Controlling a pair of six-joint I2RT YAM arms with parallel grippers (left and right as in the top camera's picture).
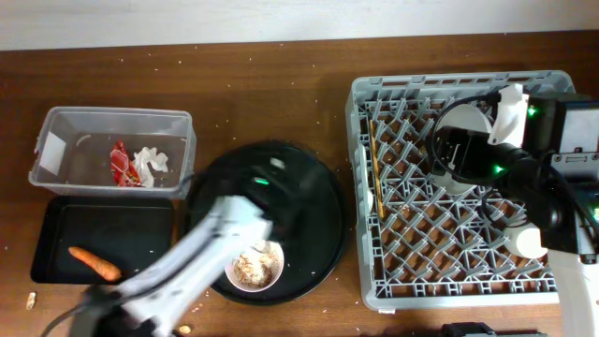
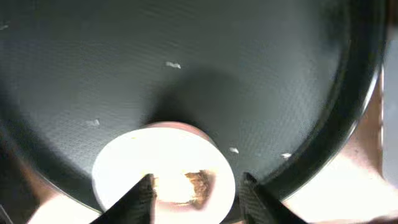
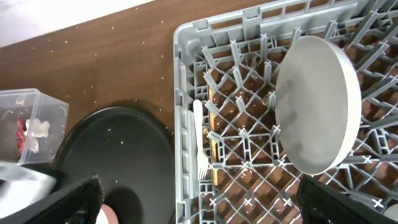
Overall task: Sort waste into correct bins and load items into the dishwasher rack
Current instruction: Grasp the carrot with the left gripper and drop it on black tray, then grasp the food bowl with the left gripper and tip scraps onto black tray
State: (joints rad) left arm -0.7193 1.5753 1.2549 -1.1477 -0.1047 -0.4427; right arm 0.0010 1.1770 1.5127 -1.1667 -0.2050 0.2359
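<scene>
A white bowl (image 1: 255,267) with beige rice scraps (image 1: 251,269) sits at the front of the large round black tray (image 1: 318,215). My left gripper (image 1: 248,239) is partly open and closing. In the left wrist view its fingers (image 2: 196,190) straddle the bowl's (image 2: 124,162) right rim, one inside and one outside. My right gripper (image 1: 459,154) is wide open and empty above the dishwasher rack (image 1: 365,281), seen also in the right wrist view (image 3: 199,205). The rack holds the grey plate (image 3: 317,106), white fork (image 3: 199,137), chopsticks (image 1: 374,168) and a white cup (image 1: 529,241).
The clear tub (image 1: 56,126) at far left holds the red wrapper (image 1: 119,161) and white tissue (image 1: 150,161). The shallow black tray (image 1: 140,225) below it holds the carrot (image 1: 94,264). Crumbs lie scattered on the wooden table.
</scene>
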